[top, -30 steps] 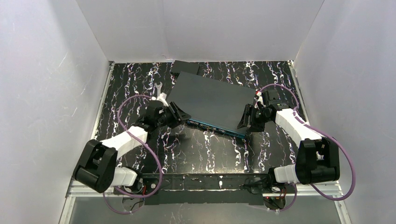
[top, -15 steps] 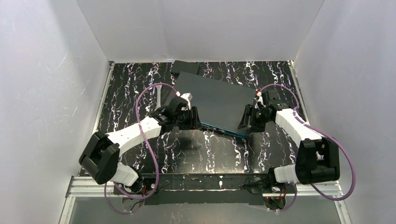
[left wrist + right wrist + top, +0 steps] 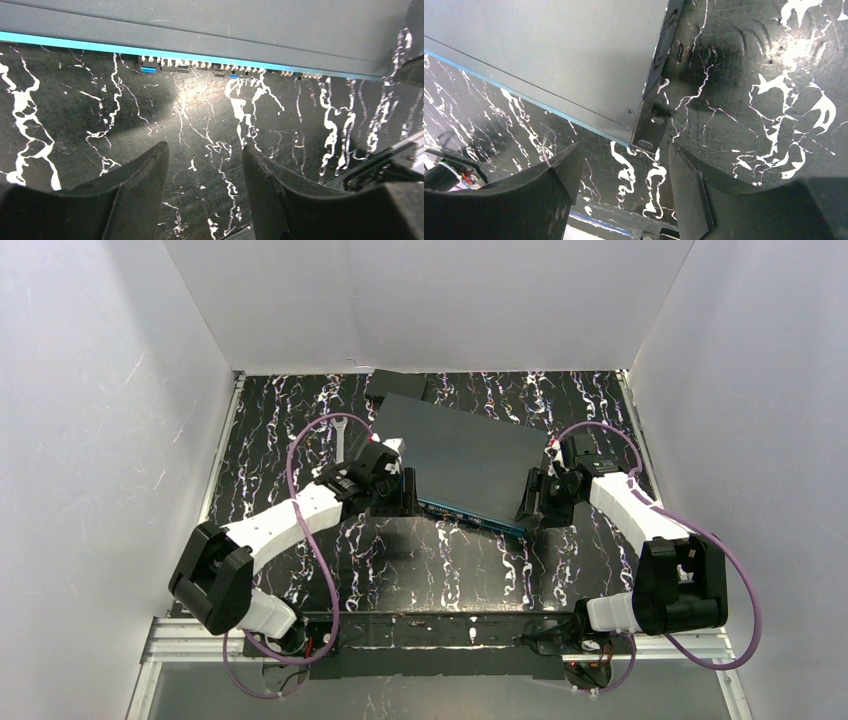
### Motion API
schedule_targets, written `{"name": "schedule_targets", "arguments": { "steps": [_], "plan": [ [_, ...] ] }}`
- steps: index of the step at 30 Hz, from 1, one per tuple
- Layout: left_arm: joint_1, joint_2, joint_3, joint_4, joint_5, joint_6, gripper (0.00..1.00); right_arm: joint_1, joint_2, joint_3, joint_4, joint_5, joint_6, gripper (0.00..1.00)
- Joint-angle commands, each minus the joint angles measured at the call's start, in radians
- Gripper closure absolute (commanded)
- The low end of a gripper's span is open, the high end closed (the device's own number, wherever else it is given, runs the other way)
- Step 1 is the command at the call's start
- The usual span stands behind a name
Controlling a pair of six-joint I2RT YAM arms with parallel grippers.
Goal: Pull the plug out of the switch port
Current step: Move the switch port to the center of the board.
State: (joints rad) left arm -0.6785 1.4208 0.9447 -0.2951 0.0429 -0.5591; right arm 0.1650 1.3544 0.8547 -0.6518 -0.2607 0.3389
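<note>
Left wrist view: left gripper (image 3: pixel 204 192), jaws wide, empty, faces switch (image 3: pixel 225 30) front, port row (image 3: pixel 200 65) running crosswise; apparent blue plug (image 3: pixel 148 69) seated there, ahead-left; right gripper (image 3: pixel 624 187), wide, at switch's right corner, farther off.

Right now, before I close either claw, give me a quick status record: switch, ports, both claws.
switch: flat on the table, turned at an angle
port row: on the teal front face; small blue bits in it, cannot tell what is plugged in
left claw: open, facing the ports, apart from them, empty
right claw: open, facing the switch's corner bracket, empty
</note>
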Motion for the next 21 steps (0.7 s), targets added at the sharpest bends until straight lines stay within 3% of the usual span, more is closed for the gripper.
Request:
{"name": "schedule_targets", "arguments": {
  "steps": [1,10,16,21],
  "plan": [
    [0.036,-0.004,0.002,0.027,0.096,-0.081,0.46,0.014,-0.031,0.02,-0.041,0.051,-0.006,0.29],
    [0.141,-0.023,-0.113,0.176,0.228,-0.234,0.47,0.212,-0.039,0.012,-0.043,0.219,0.017,0.18],
    [0.193,-0.045,-0.176,0.242,0.266,-0.295,0.47,0.272,0.044,0.012,-0.027,0.384,0.023,0.19],
    [0.232,-0.031,-0.194,0.267,0.283,-0.325,0.47,0.272,0.095,0.025,0.022,0.464,0.017,0.26]
  ]
}}
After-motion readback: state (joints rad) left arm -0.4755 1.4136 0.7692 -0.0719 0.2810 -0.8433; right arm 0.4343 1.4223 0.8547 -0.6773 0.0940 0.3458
